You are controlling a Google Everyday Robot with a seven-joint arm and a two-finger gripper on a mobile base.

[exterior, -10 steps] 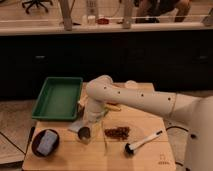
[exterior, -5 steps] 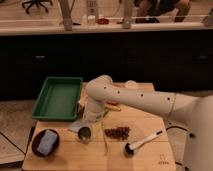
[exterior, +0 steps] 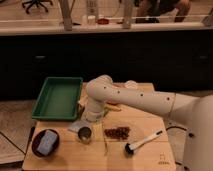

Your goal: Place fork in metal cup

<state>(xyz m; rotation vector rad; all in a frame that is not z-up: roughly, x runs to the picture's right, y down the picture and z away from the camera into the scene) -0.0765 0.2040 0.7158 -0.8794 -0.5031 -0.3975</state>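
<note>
The metal cup (exterior: pixel 84 134) is small, shiny and steel, standing upright on the wooden table (exterior: pixel 75 161) left of centre. The fork (exterior: pixel 105 142) is a thin pale utensil lying on the table just right of the cup, pointing toward the front edge. My white arm (exterior: pixel 130 100) reaches in from the right and bends down. My gripper (exterior: pixel 86 122) hangs low just behind and above the cup, mostly hidden by the wrist. The fork lies apart from the gripper.
A dark bowl with a blue sponge (exterior: pixel 45 142) sits at the front left. A green tray (exterior: pixel 57 97) lies at the back left. A brown pile (exterior: pixel 117 132) and a white-handled black-headed brush (exterior: pixel 142 142) lie to the right. A white cup (exterior: pixel 131 84) stands behind the arm.
</note>
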